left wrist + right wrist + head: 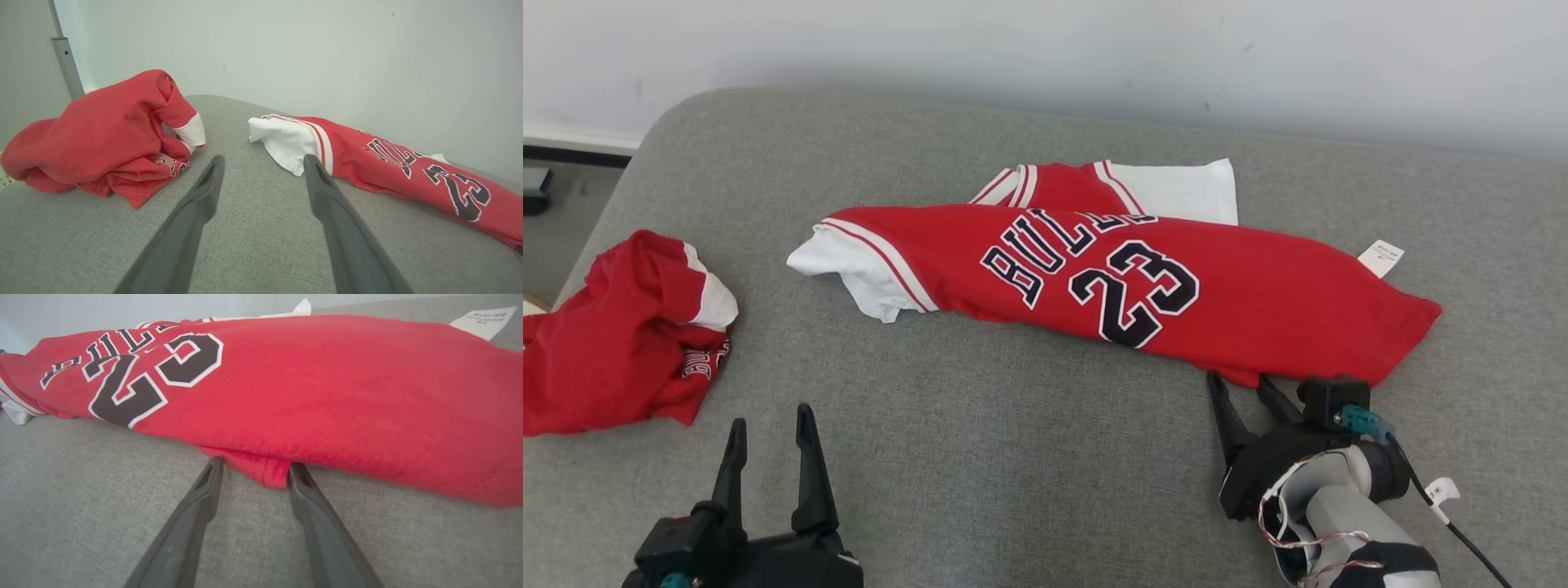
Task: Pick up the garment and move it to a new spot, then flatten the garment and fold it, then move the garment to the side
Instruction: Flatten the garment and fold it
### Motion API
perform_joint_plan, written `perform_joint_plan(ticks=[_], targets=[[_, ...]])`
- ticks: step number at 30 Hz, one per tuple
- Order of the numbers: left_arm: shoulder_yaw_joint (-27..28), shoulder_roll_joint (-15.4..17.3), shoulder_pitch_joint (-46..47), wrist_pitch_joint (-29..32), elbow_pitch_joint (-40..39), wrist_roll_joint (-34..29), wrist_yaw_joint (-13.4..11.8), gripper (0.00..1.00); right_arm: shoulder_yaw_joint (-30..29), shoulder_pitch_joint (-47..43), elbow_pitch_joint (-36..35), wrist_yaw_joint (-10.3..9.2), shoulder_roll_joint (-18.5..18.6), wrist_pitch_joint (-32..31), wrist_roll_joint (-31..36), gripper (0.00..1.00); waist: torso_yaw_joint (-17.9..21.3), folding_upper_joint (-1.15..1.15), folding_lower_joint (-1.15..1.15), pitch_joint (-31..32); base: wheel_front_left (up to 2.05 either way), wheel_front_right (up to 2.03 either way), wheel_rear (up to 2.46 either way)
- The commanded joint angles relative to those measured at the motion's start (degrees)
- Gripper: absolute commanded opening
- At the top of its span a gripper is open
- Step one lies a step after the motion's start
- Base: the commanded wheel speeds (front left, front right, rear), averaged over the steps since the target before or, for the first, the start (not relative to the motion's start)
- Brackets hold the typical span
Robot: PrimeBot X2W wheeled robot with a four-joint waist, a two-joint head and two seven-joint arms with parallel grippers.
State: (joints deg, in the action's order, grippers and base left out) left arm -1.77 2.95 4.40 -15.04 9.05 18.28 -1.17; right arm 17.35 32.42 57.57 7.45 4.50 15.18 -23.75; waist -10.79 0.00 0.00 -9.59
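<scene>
Progress: the jersey [1258, 310] lies bunched along the middle of the grey padded surface [1013, 457]. It is loosely doubled lengthwise into a long band, with the number uppermost and white sleeves showing at the far end. Relocation appears complete, flattening does not. The fold is judged not yet begun, with flattening, all the folding and the final move to the side outstanding. A second red garment [613, 351] sits crumpled at the left edge, well apart.

Right pincer [1239, 380]: at the jersey's near edge, fingers parted around a small fold of hem [265, 471] and touching it on both sides. Whether they yet pinch it cannot be told.

Left pincer [770, 418]: spread wide, holding nothing, over bare surface, near the sleeve end of the jersey but clear of it.
</scene>
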Motion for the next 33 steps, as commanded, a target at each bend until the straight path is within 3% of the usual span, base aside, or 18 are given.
perform_joint_plan(ticks=[1,3,5,6,14,23,33], targets=[[0.1,-0.1,1.0,-0.1,-0.4,-0.3,0.0,1.00,-0.1,0.8,1.0,0.07,-0.1,-0.1,0.6,0.78,-0.9,0.00,0.00,-1.3,0.00,0.00,0.00],[0.2,-0.1,1.4,-0.1,-0.3,-0.6,0.4,1.00,-0.1,1.2,1.9,0.07,-0.2,-0.1,0.8,0.64,-1.0,0.00,0.00,-1.6,0.00,0.00,0.00],[0.3,-0.1,1.8,-0.1,-0.5,-1.2,0.5,1.00,-0.1,1.7,2.4,0.07,-0.2,-0.1,1.0,0.39,-1.0,0.00,0.00,-2.0,0.00,0.00,0.00],[0.3,-0.1,1.8,-0.1,-0.5,-1.3,0.5,1.00,-0.3,1.9,2.5,0.07,-0.2,-0.1,1.2,0.02,-1.0,0.00,0.00,-2.1,0.00,0.00,0.00],[0.9,-0.1,1.4,-0.1,-0.6,-1.2,0.2,1.00,-1.8,0.8,-1.3,0.07,0.8,0.0,5.3,0.00,0.2,0.00,0.00,-2.0,0.00,0.00,0.00],[1.0,-0.1,-2.3,-0.1,-0.9,-0.4,-1.1,1.00,-3.9,-7.8,-21.8,0.07,3.5,0.0,9.3,0.00,6.4,0.00,0.00,2.6,0.00,0.00,0.00],[0.4,-0.1,-4.8,-0.1,0.3,0.6,-1.5,1.00,-5.9,-13.2,-32.9,0.07,9.9,0.0,9.4,0.00,11.3,0.00,0.00,8.5,0.00,0.00,0.00]])
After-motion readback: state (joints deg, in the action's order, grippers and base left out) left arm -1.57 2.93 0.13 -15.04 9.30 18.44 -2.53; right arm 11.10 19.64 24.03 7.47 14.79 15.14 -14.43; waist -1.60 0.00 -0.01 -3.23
